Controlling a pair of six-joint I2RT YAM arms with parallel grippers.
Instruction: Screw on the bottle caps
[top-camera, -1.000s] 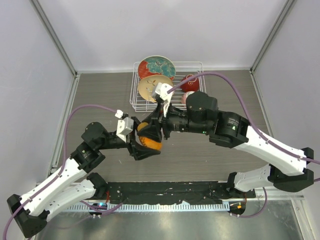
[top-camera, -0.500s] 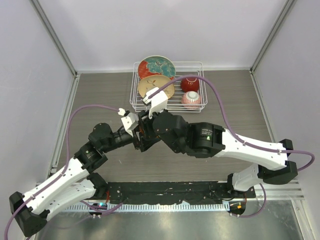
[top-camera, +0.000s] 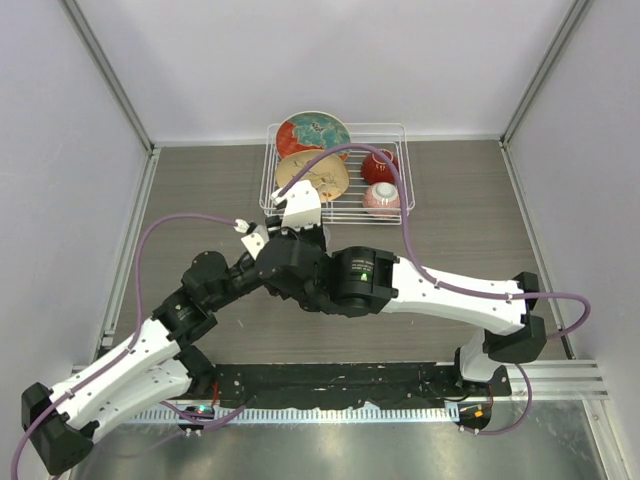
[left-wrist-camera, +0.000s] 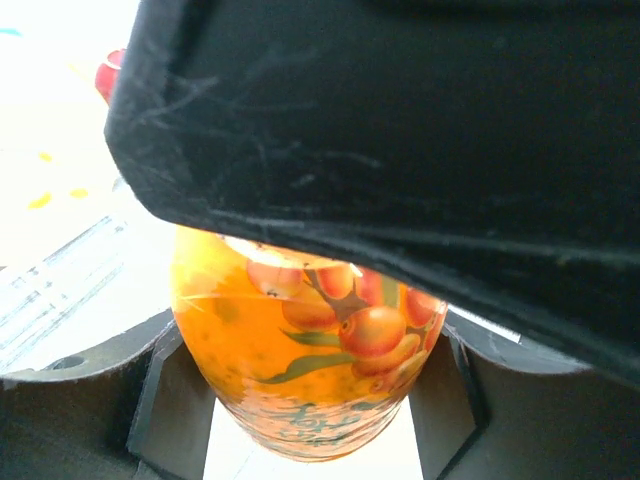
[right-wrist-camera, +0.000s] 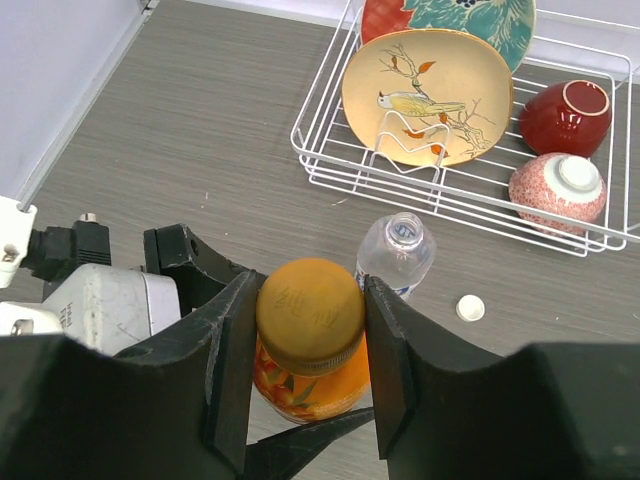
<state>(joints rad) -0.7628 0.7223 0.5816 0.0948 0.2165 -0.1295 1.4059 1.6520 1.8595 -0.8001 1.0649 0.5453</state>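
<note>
Grip is on both sides at this moment. My right gripper (right-wrist-camera: 310, 300) holds the orange cap (right-wrist-camera: 308, 318): its two fingers (right-wrist-camera: 232, 360) press on the left and the right side of the cap. The cap sits on the neck of the orange bottle (right-wrist-camera: 300, 388), which stands upright directly under these jaws. How far the cap is screwed on I cannot tell.

My left gripper (left-wrist-camera: 310, 415) holds the same bottle lower, at its body. In the left wrist view the bottle, with fruit pictures on it, fills the space between the two jaws, and both jaws touch it. A black part of my right arm covers the upper half of that view, so the cap is hidden there.

Beyond my right jaws, a little to the right, the clear bottle (right-wrist-camera: 397, 250) stands on the table (right-wrist-camera: 200, 130) with an open mouth. The white cap (right-wrist-camera: 469, 308) lies flat on the table just beside it, on its right side, not touching it. Further beyond the jaws is the rack (right-wrist-camera: 330, 165) with a yellow plate (right-wrist-camera: 425, 85), a red bowl (right-wrist-camera: 565, 115) and a pink bowl (right-wrist-camera: 558, 190).
</note>
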